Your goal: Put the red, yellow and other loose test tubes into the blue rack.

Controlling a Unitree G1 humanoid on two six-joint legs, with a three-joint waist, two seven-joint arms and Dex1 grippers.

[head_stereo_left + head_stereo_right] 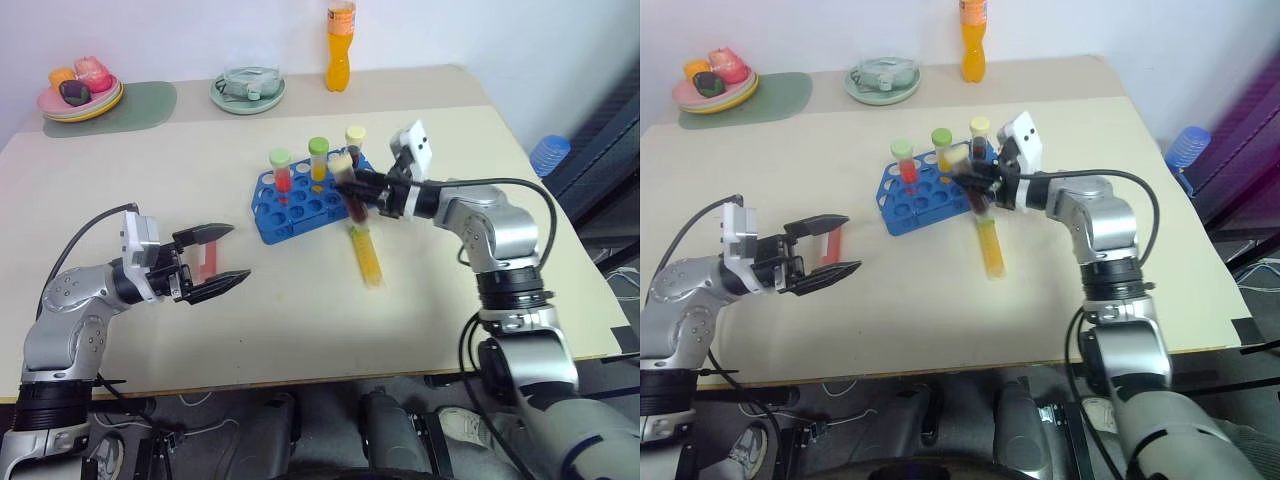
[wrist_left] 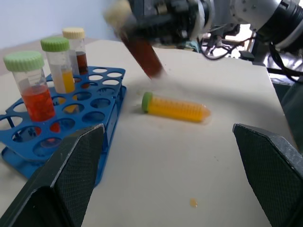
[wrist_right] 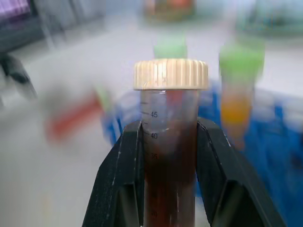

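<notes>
three tubes (image 1: 318, 160) in rack (image 1: 300, 207), loose tube (image 1: 367, 256) right of rack

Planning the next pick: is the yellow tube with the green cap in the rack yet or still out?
Still out. The yellow tube lies on its side on the table, just beside the blue rack.

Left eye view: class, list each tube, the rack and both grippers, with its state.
Bright blue plastic rack: holds three upright tubes.
Dark brown clear plastic tube, cream cap: held tilted by right gripper.
Left gripper: open.
Yellow clear plastic tube, green cap: lying flat beside rack.
Red tube: lying flat near left gripper.
</notes>
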